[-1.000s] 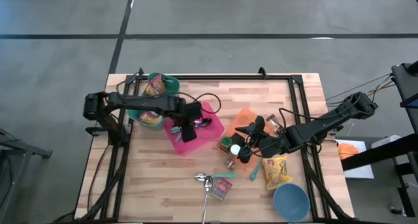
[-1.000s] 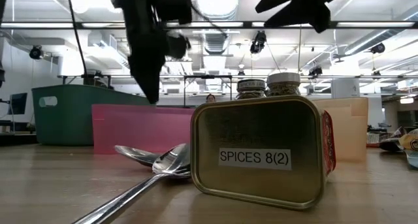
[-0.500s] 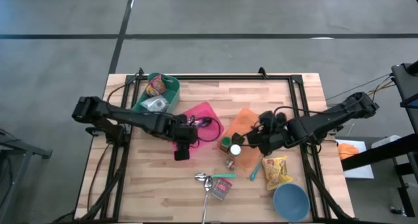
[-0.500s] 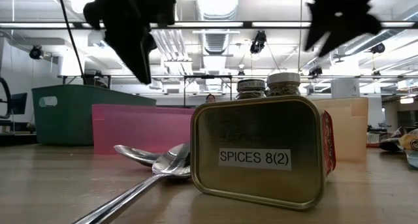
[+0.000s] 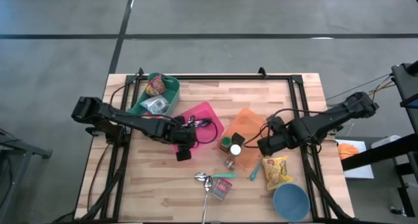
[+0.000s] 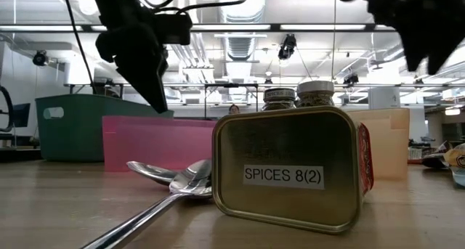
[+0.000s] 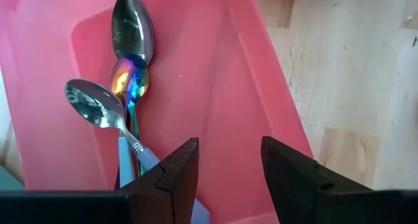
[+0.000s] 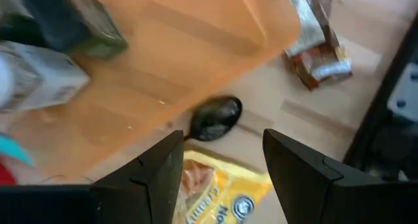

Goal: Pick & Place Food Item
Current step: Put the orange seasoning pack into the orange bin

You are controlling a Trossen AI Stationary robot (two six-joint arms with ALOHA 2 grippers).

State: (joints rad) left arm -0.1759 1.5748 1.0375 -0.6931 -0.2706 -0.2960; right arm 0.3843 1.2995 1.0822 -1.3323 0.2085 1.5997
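Both claws are spread and empty, the left gripper [image 5: 182, 152] over the pink tray [image 5: 210, 113] and the right gripper [image 5: 264, 145] near the yellow snack bag [image 5: 277, 171], so that bag looks not yet picked.

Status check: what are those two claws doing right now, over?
Left gripper open, empty, above pink tray. Right gripper open, empty, over yellow packet. Black spoon beside it.

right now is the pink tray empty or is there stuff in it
Not empty. The pink tray holds spoons at one end; the rest of its floor is bare.
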